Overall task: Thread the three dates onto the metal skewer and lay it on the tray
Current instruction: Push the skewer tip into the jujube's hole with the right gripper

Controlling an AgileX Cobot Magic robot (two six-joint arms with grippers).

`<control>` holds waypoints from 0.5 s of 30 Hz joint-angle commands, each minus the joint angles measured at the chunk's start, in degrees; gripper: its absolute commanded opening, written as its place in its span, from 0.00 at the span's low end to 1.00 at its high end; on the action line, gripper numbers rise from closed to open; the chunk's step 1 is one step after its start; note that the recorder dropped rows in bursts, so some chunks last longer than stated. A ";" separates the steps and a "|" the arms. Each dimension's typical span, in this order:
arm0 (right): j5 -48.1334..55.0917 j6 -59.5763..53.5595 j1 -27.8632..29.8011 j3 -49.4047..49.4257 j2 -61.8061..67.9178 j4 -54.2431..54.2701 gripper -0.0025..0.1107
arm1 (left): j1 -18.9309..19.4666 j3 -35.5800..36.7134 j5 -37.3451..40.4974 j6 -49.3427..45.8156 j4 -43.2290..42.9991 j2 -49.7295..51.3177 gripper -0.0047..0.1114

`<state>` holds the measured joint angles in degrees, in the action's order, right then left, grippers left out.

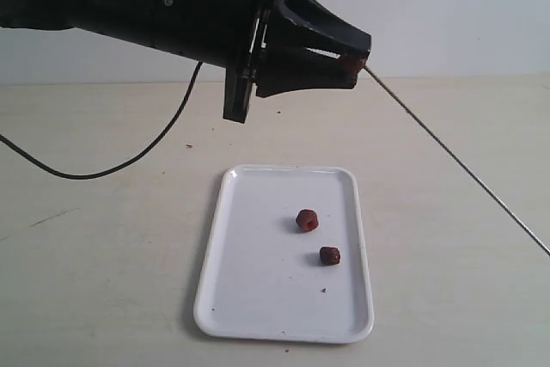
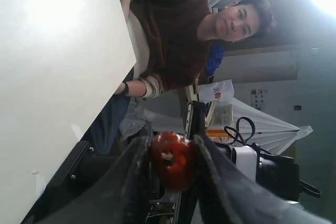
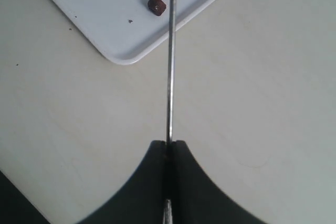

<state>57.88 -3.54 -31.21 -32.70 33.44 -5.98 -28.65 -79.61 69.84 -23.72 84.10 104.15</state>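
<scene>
Pale table (image 1: 86, 255) bears the tray (image 1: 258, 320) with two dates (image 1: 307, 220) (image 1: 330, 255); above, left claw (image 1: 352, 59) pinches the third date (image 2: 172, 160) at the skewer (image 1: 455, 161) tip, and right claw (image 3: 169, 145) clamps the skewer. An off-centre thrust may pop the date free.

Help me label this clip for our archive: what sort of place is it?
Probably a robotics lab or workshop: a bare pale table, a person watching close by, and a clutter of cables and equipment behind.

Three dates are being counted: one date (image 1: 307, 220), a second date (image 1: 330, 255), a third date (image 2: 172, 160). One tray (image 1: 258, 298), one skewer (image 3: 169, 77) and one cable (image 1: 73, 178) are being shown, and two grippers: the left gripper (image 1: 358, 59) and the right gripper (image 3: 169, 146).
</scene>
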 commanded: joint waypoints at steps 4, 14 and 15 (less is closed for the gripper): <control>-2.03 0.64 -0.07 -0.33 1.94 -0.62 0.02 | 0.02 0.10 0.12 -0.46 0.33 -0.52 0.30; -11.88 -4.22 -0.07 -0.40 9.03 4.59 0.02 | -0.48 0.10 0.12 -0.46 -2.39 -0.52 0.30; -12.84 -4.11 -0.07 -0.40 9.75 4.59 0.02 | -0.72 0.10 0.12 -0.46 -2.95 -0.52 0.30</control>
<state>49.00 -6.14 -31.21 -32.70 41.37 -2.36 -28.65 -79.61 69.84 -23.81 81.98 104.15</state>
